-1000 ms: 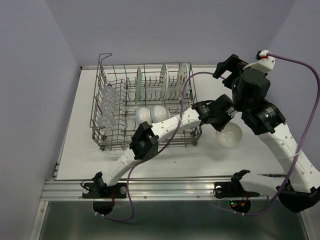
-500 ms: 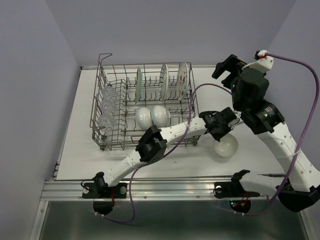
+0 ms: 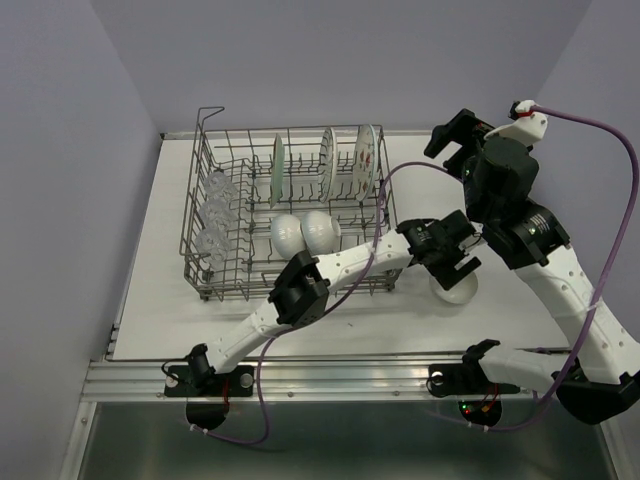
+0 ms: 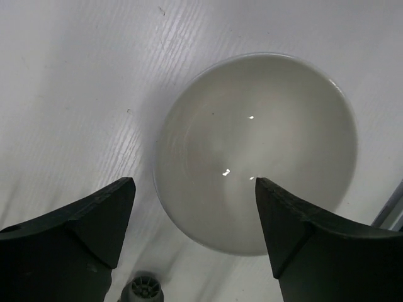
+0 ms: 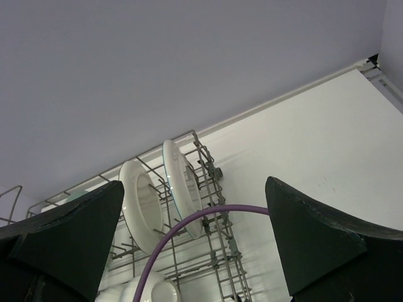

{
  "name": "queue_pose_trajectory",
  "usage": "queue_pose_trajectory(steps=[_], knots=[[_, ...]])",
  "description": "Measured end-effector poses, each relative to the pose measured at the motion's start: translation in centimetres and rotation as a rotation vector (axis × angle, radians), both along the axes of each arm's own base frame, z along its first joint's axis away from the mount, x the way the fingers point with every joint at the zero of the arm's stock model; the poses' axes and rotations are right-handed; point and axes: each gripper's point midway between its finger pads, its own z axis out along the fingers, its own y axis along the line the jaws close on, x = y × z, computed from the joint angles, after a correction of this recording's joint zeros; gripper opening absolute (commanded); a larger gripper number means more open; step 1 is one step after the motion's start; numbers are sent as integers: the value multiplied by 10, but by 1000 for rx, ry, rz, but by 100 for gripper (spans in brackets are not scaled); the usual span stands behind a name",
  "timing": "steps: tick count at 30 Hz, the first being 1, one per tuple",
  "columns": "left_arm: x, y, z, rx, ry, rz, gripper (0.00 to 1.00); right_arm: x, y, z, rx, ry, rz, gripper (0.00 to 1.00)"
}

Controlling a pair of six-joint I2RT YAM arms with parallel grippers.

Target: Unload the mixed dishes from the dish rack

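Bowl, white and round, sits mouth up on the table, directly beneath the left gripper; the jaws are spread wide, one finger off each side of the rim, neither touching it. Judged from this, the bowl is already set down and the step in hand is a clean let-go; the gripper would do well to rise straight up with its jaws wide, so no finger clips the rim and skids the bowl; the purple cable arcing up beside the jaws should be kept off the wires of the dish rack. The rack lies to the left of those jaws, apart from the bowl; in it are two more white bowls, upright plates and clear glasses. The right gripper is raised high, jaws parted and holding nothing, with the plates ahead of and below them. Surface: smooth white tabletop with faint scuffs, probably slick under glazed ware; room: plain pale lilac walls, close around the table.
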Motion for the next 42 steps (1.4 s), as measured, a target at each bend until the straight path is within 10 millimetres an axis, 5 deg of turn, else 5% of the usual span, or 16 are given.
queue_pose_trajectory(steps=[5, 8, 12, 16, 19, 24, 29, 32, 37, 42], knots=[[4, -2, 50, -80, -44, 13, 99, -3, -1, 3, 3, -8, 5, 100], [9, 3, 101, -155, -104, 40, 99, -9, -11, 8, 9, -23, -33, 100], [19, 33, 176, -252, -181, 113, 99, -15, -23, 18, 19, -49, -81, 100], [32, 80, 222, -295, -224, 230, 99, -16, -27, 40, 30, -89, -103, 100], [50, 126, 246, -310, -270, 366, 99, -8, -24, 37, 10, -68, -113, 100], [64, 200, 248, -294, -278, 559, 99, 13, -7, 6, -53, 24, -87, 100], [78, 297, 243, -270, -300, 817, 99, 21, 4, -11, -85, 80, -43, 100], [81, 361, 257, -300, -343, 982, 99, 24, 20, -17, -92, 95, 50, 100], [72, 490, 294, -373, -473, 1330, 99, 26, 66, -52, -130, 172, 301, 100], [66, 548, 286, -343, -503, 1491, 99, 28, 132, -111, -211, 309, 515, 100]])
